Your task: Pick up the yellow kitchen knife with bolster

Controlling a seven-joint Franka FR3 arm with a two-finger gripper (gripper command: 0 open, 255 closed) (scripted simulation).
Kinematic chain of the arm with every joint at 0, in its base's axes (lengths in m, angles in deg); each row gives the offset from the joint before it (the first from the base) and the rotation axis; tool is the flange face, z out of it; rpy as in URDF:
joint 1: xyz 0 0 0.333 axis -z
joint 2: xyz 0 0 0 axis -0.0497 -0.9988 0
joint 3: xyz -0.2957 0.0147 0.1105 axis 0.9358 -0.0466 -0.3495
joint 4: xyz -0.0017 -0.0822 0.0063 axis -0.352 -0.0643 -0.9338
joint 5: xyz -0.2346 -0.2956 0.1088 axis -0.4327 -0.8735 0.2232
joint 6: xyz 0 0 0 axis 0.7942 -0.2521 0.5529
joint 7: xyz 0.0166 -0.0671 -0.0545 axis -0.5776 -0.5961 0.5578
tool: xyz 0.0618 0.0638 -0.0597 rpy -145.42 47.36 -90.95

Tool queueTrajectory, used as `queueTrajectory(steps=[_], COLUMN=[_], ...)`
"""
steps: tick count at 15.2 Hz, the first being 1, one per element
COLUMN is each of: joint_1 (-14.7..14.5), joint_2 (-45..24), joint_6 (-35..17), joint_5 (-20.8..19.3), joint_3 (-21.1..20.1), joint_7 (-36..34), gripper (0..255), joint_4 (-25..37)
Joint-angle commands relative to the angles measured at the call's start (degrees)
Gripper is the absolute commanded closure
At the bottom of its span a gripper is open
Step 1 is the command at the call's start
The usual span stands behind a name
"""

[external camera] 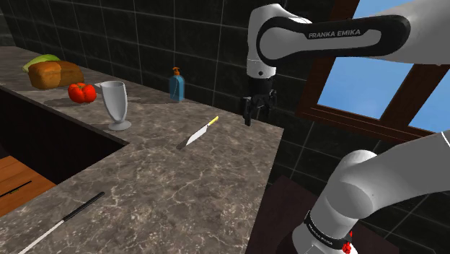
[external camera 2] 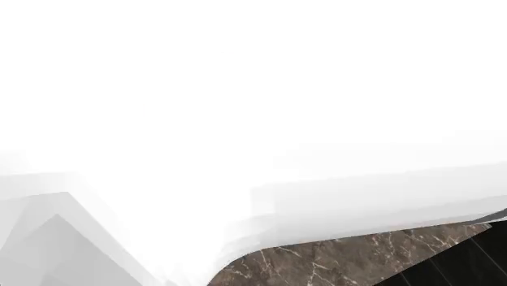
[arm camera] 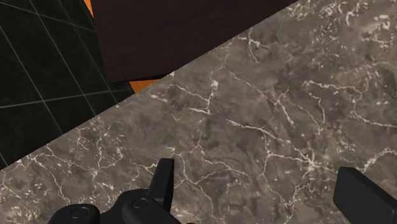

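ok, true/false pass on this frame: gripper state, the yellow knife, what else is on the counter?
1. The gripper is shut on the yellow-handled knife. False: it is open, and the knife lies flat on the counter, apart from it.
2. A black-handled knife lies on the same counter. True.
3. The goblet lies on its side. False: it stands upright.
4. A tomato sits beside the bread. True.
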Motion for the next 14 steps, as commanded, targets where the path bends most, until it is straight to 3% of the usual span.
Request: queueTrajectory(steps=[1, 14], joint_1=[0.93, 6.19], joint_2=[-3.71, -31.37], joint_6=[-2.9, -18.59], joint_5=[1.34, 4.1], joint_3=[-1.12, -4.1], joint_7=[-4.58, -29.87], gripper=[0, 0], joint_4=[0.99, 14.83])
